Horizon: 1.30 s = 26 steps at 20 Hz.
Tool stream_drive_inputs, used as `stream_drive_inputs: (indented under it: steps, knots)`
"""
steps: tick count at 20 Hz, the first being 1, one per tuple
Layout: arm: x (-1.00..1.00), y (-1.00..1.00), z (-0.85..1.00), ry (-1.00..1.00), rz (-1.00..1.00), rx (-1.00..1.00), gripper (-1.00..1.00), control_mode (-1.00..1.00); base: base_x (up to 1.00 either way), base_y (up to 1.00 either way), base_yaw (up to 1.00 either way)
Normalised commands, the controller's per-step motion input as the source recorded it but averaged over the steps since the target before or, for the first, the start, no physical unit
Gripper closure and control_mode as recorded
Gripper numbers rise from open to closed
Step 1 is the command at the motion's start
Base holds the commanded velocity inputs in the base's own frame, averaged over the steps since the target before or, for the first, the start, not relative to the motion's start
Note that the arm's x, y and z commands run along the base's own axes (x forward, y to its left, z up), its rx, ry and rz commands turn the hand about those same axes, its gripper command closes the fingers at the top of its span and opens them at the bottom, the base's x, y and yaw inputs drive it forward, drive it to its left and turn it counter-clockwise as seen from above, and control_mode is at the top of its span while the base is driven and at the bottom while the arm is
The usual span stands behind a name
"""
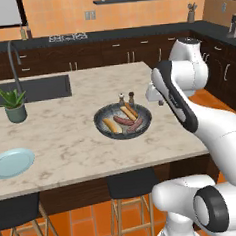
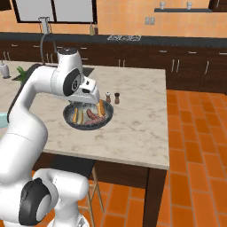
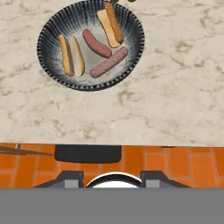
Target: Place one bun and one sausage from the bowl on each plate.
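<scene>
The gripper (image 3: 112, 178), jaws partly spread and holding nothing, hangs above the marble table (image 3: 175, 96) edge. Ahead sits the wide dark bowl (image 3: 48, 57) with buns and sausages untouched. The first pick comes next, likely descending onto one bun (image 3: 72, 54).

**Bowl near the worktop's front edge, plate far to the left**

The bowl (image 1: 122, 120) sits on the worktop (image 1: 66, 136), near its front edge. In it lie two buns (image 3: 71, 55) (image 3: 110, 22) and two sausages (image 3: 96, 43) (image 3: 109, 62): the sausages side by side in the middle, one bun at either side of them. Two shakers (image 1: 126, 98) stand just behind the bowl. A plate (image 1: 12, 162) lies well apart to the left, at the front edge, with a potted plant (image 1: 13, 104) behind it. A sink (image 1: 35, 89) is set into the worktop behind the plant. Two stools (image 1: 130, 185) stand below the front edge.
</scene>
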Motion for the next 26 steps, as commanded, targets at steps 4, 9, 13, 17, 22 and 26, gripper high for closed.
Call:
stream_drive_inputs:
  steps: [4,9,13,17,22,26]
  knots:
    - [0.01,0.0,-0.19,-0.03,0.0,0.0,-1.0,-1.0,0.0,0.0,0.0]
    - [0.25,0.46,-0.24,0.05,0.02,-0.02,-1.0,-1.0,0.0,0.0,0.0]
    - [0.79,1.0,-0.36,0.0,0.16,0.0,-1.0,-1.0,0.0,0.0,0.0]
    - [1.0,0.96,-0.42,0.0,0.0,-0.1,-1.0,-1.0,0.0,0.0,0.0]
    - [1.0,0.74,-0.83,0.03,0.0,-0.13,-1.0,-1.0,0.0,0.0,0.0]
    - [0.71,0.15,-0.3,0.02,-0.01,-0.01,-1.0,-1.0,0.0,0.0,0.0]
